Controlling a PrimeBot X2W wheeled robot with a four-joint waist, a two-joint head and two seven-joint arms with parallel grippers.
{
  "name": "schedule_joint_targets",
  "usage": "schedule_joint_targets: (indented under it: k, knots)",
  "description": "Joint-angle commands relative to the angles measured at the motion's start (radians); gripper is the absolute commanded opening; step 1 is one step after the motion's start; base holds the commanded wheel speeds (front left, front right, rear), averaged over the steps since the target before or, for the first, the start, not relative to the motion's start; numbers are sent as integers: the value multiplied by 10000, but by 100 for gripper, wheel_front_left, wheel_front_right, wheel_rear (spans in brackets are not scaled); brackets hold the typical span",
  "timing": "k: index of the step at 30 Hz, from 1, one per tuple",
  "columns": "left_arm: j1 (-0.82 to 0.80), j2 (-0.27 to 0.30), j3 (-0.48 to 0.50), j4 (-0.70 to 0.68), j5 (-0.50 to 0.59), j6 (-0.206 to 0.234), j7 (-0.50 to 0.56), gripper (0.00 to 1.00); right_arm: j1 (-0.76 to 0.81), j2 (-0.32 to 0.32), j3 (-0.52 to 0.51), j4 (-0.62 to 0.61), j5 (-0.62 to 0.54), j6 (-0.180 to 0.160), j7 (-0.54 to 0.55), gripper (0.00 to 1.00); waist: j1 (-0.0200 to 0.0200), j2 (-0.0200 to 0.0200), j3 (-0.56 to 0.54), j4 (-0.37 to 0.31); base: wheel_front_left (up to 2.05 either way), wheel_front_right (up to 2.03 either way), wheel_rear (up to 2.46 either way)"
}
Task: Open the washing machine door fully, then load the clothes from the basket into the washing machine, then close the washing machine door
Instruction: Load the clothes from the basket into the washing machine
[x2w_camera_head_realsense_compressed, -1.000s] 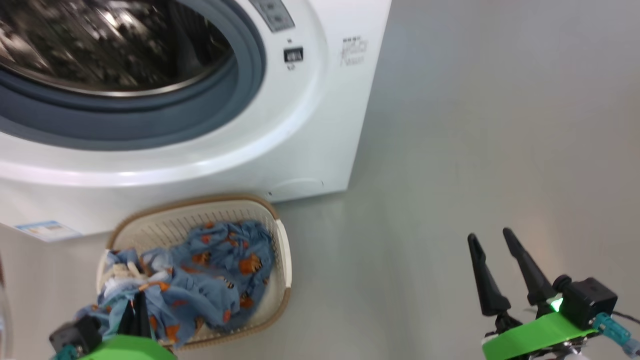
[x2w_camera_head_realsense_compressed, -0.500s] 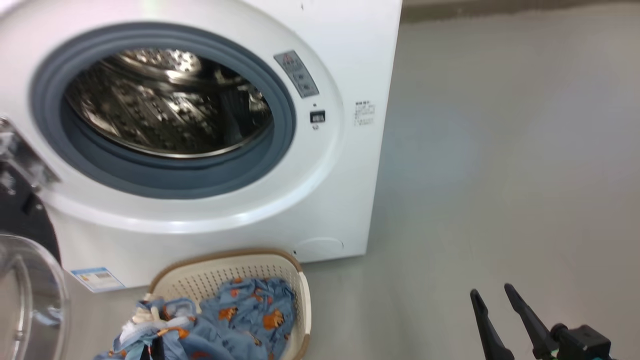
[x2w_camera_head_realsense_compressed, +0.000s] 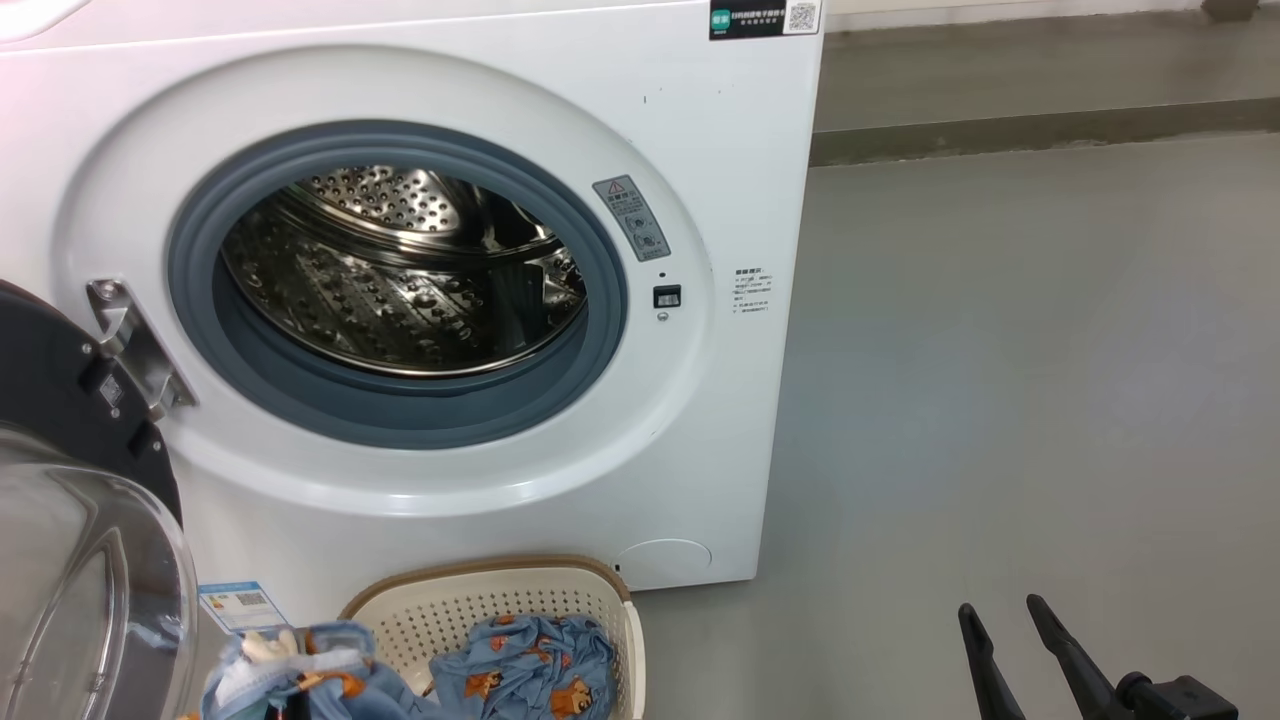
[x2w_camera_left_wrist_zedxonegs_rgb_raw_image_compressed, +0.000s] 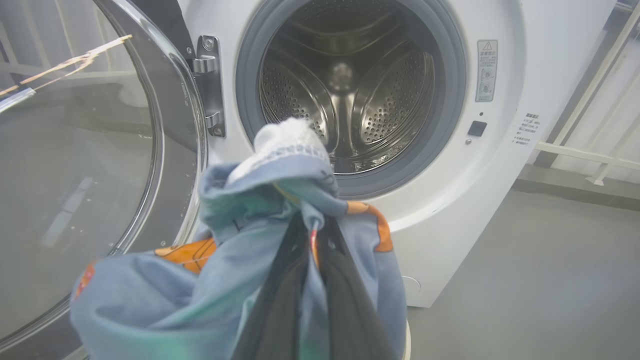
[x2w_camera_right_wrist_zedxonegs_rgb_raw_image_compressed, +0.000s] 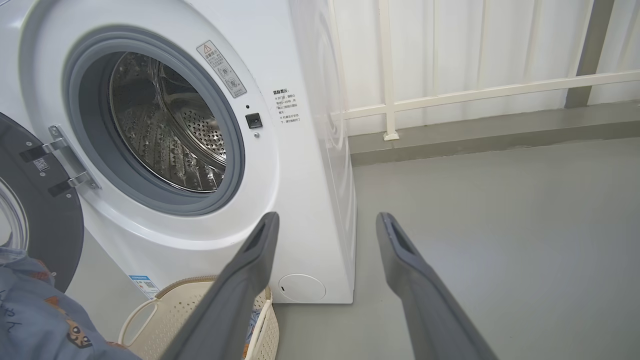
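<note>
While the left hand (x2w_camera_left_wrist_zedxonegs_rgb_raw_image_compressed: 312, 235) is clamping its fingers on a fold of the clothes (x2w_camera_left_wrist_zedxonegs_rgb_raw_image_compressed: 250, 210) and holding that bundle up in front of the washing machine (x2w_camera_head_realsense_compressed: 720, 180), more of the blue fabric is lying in the basket (x2w_camera_head_realsense_compressed: 470, 610), which is sitting on the floor (x2w_camera_head_realsense_compressed: 1000, 350) against the washing machine's base. The washing machine door (x2w_camera_head_realsense_compressed: 60, 400) is hanging wide open at the washing machine's hinge side, and the right hand (x2w_camera_head_realsense_compressed: 1000, 608) is hovering with fingers apart, empty, over the floor beyond the washing machine's other side.
</note>
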Motion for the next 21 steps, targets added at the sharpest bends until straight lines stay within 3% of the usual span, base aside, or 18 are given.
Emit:
schedule_joint_targets:
  k: [1,21]
  knots:
    - [-195,38,324,-412,159,-50,-137,0,-163,-125,212,-283,-124,16,-49,100,1,0,-7,17,0,0,0]
    - [-148,38,307,-587,236,-222,-137,0,-225,-89,346,-218,-124,16,-49,100,1,0,109,-228,0,0,0]
